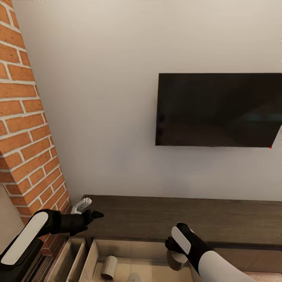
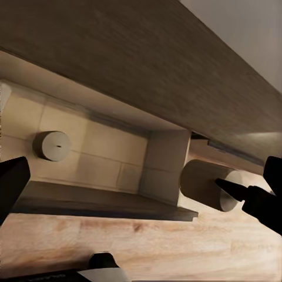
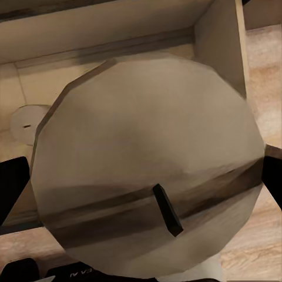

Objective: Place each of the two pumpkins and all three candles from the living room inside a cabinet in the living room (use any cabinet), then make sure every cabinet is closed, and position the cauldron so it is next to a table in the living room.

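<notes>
The cabinet [image 1: 188, 219] is a long, low unit of dark-brown wood running sideways along the white wall under the television [image 1: 219, 109], with a pale compartment open at its front. One beige candle [image 1: 109, 267] lies on its side on that compartment's floor. The right gripper [image 1: 176, 256] is clamped on another candle [image 3: 147, 176], a stubby beige cylinder whose flat end and dark wick face the wrist camera, held at the compartment's mouth, while the left gripper [image 1: 92, 214] hangs spread wide and empty over the cabinet's left end.

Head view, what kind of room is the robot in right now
Most likely a living room: a flat television hangs on the wall above a long, low dark-wood cabinet, with a brick column, perhaps a chimney, beside it.
</notes>
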### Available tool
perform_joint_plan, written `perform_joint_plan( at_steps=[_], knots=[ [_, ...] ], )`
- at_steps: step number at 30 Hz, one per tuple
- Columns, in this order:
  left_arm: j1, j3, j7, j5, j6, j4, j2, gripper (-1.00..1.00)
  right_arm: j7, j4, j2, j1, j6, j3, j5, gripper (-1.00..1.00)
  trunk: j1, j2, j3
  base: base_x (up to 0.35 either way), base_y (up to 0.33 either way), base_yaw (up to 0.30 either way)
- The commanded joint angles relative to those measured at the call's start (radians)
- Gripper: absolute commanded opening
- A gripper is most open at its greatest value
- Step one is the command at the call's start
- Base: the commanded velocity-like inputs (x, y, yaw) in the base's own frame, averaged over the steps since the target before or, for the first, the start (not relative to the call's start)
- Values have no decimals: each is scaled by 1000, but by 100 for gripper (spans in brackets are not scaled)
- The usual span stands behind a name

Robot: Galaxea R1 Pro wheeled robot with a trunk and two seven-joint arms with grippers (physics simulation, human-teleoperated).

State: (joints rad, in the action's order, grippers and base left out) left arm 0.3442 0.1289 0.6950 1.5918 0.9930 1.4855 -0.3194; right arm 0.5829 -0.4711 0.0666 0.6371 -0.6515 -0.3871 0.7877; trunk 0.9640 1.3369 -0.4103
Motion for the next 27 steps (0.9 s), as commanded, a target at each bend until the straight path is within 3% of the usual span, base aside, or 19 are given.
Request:
perform_joint_plan(
  at_steps=[1,6,15,21,27],
  knots=[
    [1,1,11,11,-1,1,-1,100,9,-2,0,1,-2,-7,10,-100,4,8,-4,-197,0,0],
    [1,0,11,45,-1,1,-2,100,10,-4,1,1,-5,-8,6,-100,23,43,-20,-44,0,0],
    [1,-1,11,67,-1,1,-3,100,5,-4,1,1,-5,-9,6,-100,57,106,-48,-1,0,0],
    [1,0,11,138,-1,1,-4,100,6,-8,2,1,-5,-10,0,-100,80,148,-67,0,0,0],
    [1,-1,11,148,-1,1,-4,100,5,-9,7,1,-5,-10,-3,-100,103,190,-86,0,0,0]
  ],
)
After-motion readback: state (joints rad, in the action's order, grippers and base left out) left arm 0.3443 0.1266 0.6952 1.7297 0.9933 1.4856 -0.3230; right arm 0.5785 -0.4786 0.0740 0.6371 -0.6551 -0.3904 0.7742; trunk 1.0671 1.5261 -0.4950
